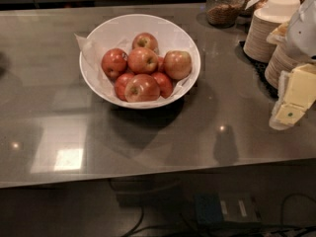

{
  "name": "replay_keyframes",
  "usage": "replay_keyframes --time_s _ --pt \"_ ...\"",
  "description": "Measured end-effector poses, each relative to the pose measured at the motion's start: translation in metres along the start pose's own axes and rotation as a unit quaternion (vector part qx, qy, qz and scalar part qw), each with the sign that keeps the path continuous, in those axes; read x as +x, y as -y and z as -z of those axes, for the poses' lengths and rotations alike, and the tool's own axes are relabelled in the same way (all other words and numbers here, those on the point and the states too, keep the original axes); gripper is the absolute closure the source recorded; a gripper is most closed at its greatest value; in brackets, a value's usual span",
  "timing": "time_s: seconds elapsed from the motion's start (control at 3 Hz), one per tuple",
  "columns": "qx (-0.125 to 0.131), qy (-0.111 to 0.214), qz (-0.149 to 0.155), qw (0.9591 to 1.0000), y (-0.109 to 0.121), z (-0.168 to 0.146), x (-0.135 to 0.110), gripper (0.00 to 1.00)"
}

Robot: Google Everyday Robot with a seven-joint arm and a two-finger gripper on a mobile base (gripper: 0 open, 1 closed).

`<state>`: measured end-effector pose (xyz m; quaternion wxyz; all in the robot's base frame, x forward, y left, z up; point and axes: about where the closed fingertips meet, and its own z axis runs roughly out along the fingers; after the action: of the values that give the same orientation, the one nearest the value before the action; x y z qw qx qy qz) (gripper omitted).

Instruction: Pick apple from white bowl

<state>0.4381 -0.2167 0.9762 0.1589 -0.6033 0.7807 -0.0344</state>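
Note:
The white bowl (103, 36) stands on the grey counter at centre left, lined with crinkled white paper and holding several apples. The apple (177, 64), reddish-orange with a pale top and lighter than the others, lies at the bowl's right side. Darker red apples lie to its left and in front of it. My gripper (295, 100), with pale yellow pads, hangs at the right edge of the view. It is well to the right of the bowl, above the counter, and holds nothing that I can see.
Stacks of tan disposable bowls (264, 33) stand at the back right on a black mat, right behind my gripper. A glass jar (224, 6) stands behind the bowl to the right. The counter's front edge (148, 179) runs across the lower view, with cables below.

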Motion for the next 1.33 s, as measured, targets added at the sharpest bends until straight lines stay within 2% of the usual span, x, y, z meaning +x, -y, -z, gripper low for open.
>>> replay_keyframes --time_s 0.67,1.33 --pt "0.007 0.009 0.008 0.9999 0.005 -0.002 -0.008 0.0" --pt "0.023 0.041 0.051 0.9976 0.033 -0.018 -0.039 0.0"
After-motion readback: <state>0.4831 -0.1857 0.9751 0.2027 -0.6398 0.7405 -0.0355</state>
